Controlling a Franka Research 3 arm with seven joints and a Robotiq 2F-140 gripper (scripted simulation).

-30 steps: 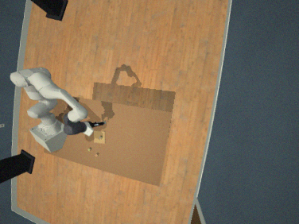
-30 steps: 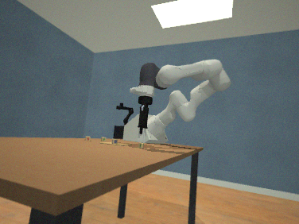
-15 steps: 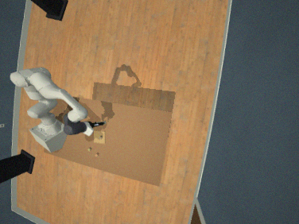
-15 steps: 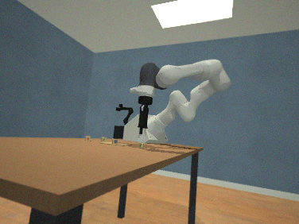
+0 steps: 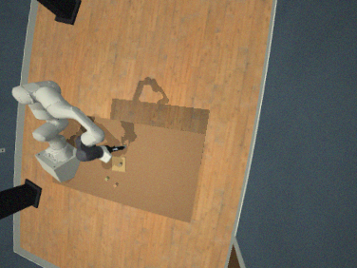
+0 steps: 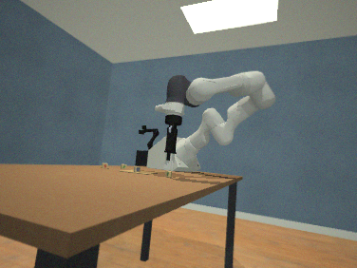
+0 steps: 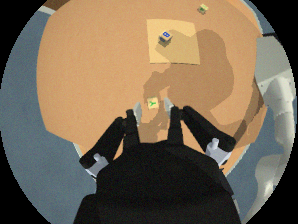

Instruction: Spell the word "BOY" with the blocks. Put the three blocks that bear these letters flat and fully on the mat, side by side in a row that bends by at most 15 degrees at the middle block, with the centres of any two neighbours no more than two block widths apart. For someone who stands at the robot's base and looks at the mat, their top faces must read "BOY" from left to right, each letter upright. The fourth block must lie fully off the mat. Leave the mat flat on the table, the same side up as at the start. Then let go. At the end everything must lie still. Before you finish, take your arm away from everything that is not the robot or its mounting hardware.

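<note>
Near the wrist camera, the tool (image 5: 124, 147) (image 6: 168, 159) (image 7: 152, 105) points down with its 2 fingers apart and nothing clamped between them. Beneath its fingertips, visible through the gap in the wrist view, the block with a green Y (image 6: 169, 174) (image 7: 153, 103) lies flat on the worktop (image 5: 166, 176) (image 6: 95, 200) (image 7: 90, 65), off the mat. Beyond it, the pale yellow mat (image 5: 115, 168) (image 6: 128, 171) (image 7: 156, 56) lies flat and carries 1 block, the block with a blue B (image 5: 121, 164) (image 6: 137, 169) (image 7: 165, 36), wholly within its edges. Past the mat, on its side toward the robot's base, lies the block with green marking (image 5: 106, 179) (image 6: 123, 166) (image 7: 202, 9); its letter is too small to read. Near that block, apart from it and also off the mat, lies the block with reddish marking (image 5: 116, 184) (image 6: 104, 165), its letter likewise illegible. In the exterior view, the white arm (image 5: 57, 106) (image 6: 223, 87) (image 7: 280, 100) arches above the worktop, with a blue wall (image 6: 294, 143) as background.
</note>
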